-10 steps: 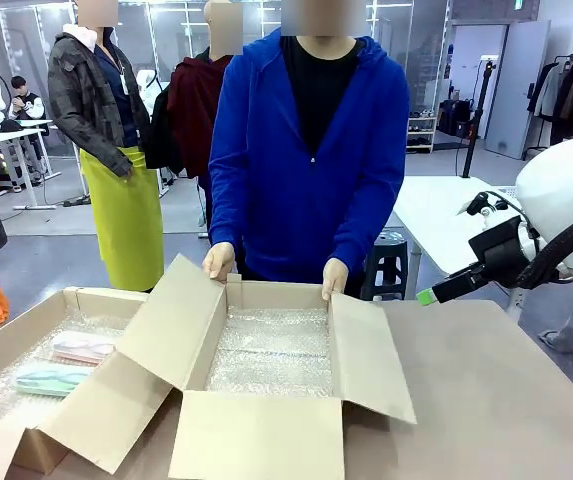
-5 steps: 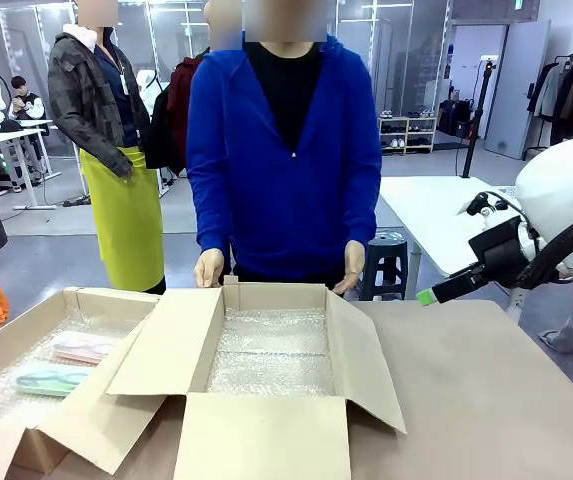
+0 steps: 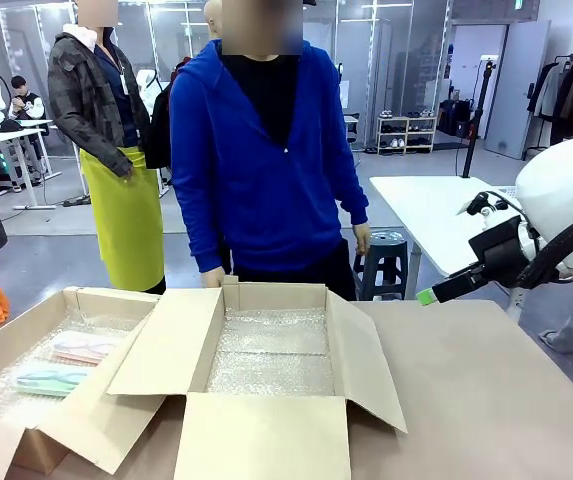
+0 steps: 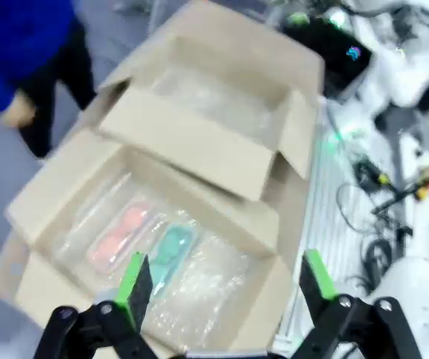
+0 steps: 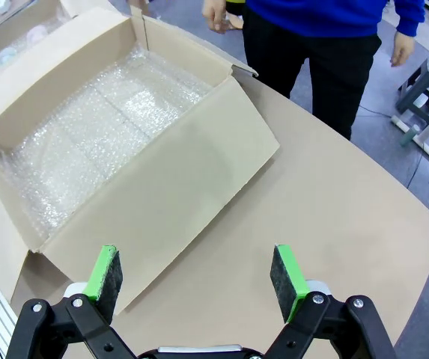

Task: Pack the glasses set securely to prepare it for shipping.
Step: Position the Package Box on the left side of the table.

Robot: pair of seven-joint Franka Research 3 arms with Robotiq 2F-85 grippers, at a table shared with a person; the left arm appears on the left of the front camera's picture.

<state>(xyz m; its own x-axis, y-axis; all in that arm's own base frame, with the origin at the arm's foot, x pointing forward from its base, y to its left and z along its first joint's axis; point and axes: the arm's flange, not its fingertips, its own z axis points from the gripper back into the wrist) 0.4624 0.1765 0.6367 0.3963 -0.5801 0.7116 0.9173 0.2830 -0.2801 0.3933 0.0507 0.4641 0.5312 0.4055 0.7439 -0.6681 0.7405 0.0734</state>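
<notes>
The glasses set lies in the shallow open box point(image 3: 106, 298) at the left, on bubble wrap: a pale pink case point(image 3: 83, 347) and a mint green case point(image 3: 51, 379) side by side. My left gripper point(image 4: 227, 280) hovers open high above them, with the pink case point(image 4: 117, 235) and the green case point(image 4: 171, 250) below its fingers. My right gripper point(image 5: 195, 273) is open over bare table, just right of the second box's side flap point(image 5: 177, 187). Nothing is held by either.
An open cardboard box point(image 3: 266, 295) lined with bubble wrap point(image 3: 271, 350) stands mid-table, flaps spread outward. A person in a blue hoodie point(image 3: 256, 160) stands behind it, hands at the sides. My right arm point(image 3: 526, 250) hangs at the right, above brown tabletop point(image 3: 486, 400).
The person has let go of the middle box's far edge, straightened up and shifted left, arms dropping to the sides. My left arm has risen and turned; my right arm has not moved.
</notes>
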